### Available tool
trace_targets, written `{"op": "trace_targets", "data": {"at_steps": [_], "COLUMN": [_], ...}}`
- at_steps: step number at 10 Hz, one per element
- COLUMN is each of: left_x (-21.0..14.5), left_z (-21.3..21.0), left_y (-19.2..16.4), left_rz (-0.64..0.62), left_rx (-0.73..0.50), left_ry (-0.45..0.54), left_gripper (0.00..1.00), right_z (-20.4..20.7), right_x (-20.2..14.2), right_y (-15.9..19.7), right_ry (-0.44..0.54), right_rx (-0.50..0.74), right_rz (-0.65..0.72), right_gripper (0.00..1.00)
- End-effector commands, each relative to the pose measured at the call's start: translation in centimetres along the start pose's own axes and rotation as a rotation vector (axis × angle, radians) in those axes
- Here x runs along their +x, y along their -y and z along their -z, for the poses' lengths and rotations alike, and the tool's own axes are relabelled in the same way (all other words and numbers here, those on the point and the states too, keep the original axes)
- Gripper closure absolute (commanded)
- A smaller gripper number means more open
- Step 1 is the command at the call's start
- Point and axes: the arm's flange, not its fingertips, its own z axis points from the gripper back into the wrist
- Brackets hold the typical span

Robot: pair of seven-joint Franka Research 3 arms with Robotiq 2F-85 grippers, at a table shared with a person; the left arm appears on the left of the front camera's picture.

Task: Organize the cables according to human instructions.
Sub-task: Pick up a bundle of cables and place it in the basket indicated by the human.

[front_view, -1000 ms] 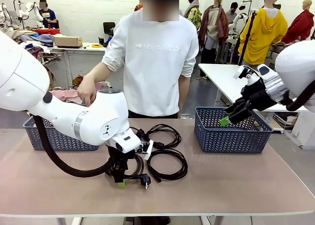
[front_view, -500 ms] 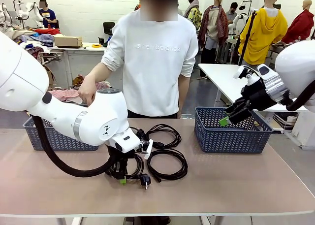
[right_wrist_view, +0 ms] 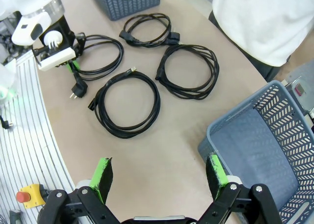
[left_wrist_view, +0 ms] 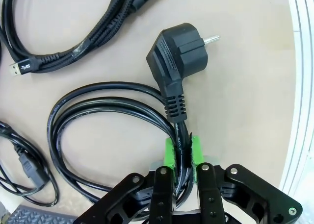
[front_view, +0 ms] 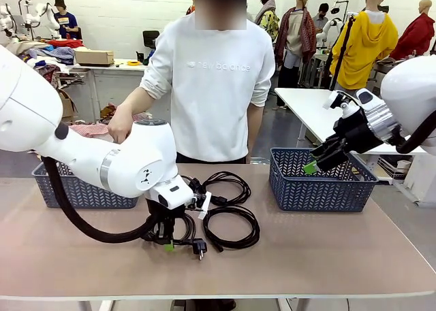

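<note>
The left pincer point(left_wrist_view: 182, 155) is shut tight on a black power cord point(left_wrist_view: 98, 99). Its green pads point(left_wrist_view: 169, 153) squeeze the cord just behind the ribbed neck of a round two-pin plug point(left_wrist_view: 179, 47), low over the tan surface point(left_wrist_view: 245, 87). The plug points away from the fingers and the rest of the cord loops back beside them. This cord is the near-left one of the four cables point(right_wrist_view: 147, 67), which sit together in the middle of the surface between a left basket point(front_view: 75, 192) and a right basket point(front_view: 320, 188). The other three lie flat as round coils. The near-right coil point(right_wrist_view: 127, 104) is just beside the held cord, the far-left coil point(right_wrist_view: 147, 30) is close to the left basket, and the far-right coil point(right_wrist_view: 191, 69) lies toward the person point(front_view: 214, 86). None of the cables is in either basket. The right pincer point(right_wrist_view: 159, 177) has its fingers spread wide apart and holds nothing. It is raised above the surface by the right basket, well apart from the cables. The person stands at the far side of the surface, with one hand point(front_view: 119, 128) behind the left arm near the left basket.
</note>
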Motion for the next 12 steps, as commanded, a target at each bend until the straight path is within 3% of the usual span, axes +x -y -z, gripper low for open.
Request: {"op": "trace_targets", "data": {"at_steps": [1,6,9,12], "left_x": [-0.4,0.1,-3.8,-9.6], "left_z": [-1.5,-10.5,-16.3,-20.2], "left_y": [0.7,-0.8,-3.9,-7.0], "left_rz": [0.004,-0.012,-0.047,-0.164], "left_rx": [0.015,0.245,0.284,0.361], "left_ry": [-0.028,-0.08,-0.063,-0.098], "left_gripper": [1.0,1.0,1.0,1.0], "right_z": [0.2,0.2,0.2,0.2], "right_x": [0.1,0.1,0.1,0.1], "right_y": [0.3,0.3,0.3,0.3], "right_ry": [0.03,0.03,0.03,0.03], "right_rx": [0.011,0.011,0.011,0.011], "right_rz": [-0.01,-0.01,-0.01,-0.01], "right_gripper": [0.0,0.0,0.0,0.0]}}
